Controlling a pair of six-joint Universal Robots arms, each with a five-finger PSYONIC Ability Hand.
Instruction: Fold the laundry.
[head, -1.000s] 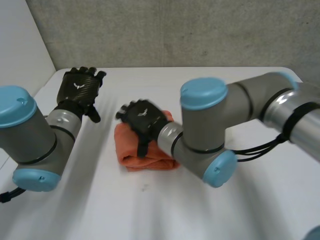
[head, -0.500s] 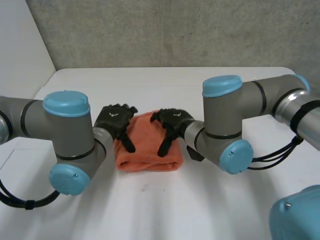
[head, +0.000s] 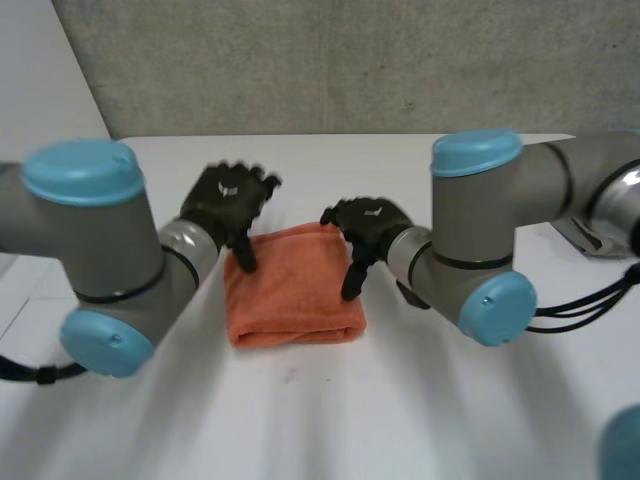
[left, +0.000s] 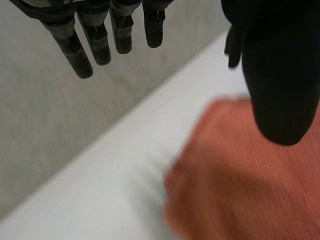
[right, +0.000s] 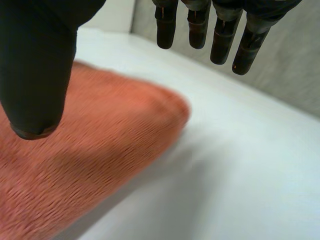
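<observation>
Hovering with the left hand (head: 228, 198) at the 10 o'clock corner of the orange cloth (head: 292, 288), fingers (left: 85, 47) hanging straight and spread, thumb standing wide of them, gripping nothing. Pointing that thumb down over the cloth's edge; impossible to tell whether touching it. Hanging the right hand (head: 370, 222) at the cloth's 2 o'clock corner in much the same wide pose, fingers (right: 222, 37) straight and apart, thumb dropping above the cloth near its 3 o'clock edge, likewise closing on nothing. Finding the cloth lying as a thick folded rectangle at the middle of the white table (head: 330, 420), its rounded fold running along the 6 o'clock side, between the two grey arms. Facing a grey wall (head: 350, 60) at 12 o'clock beyond the table.
</observation>
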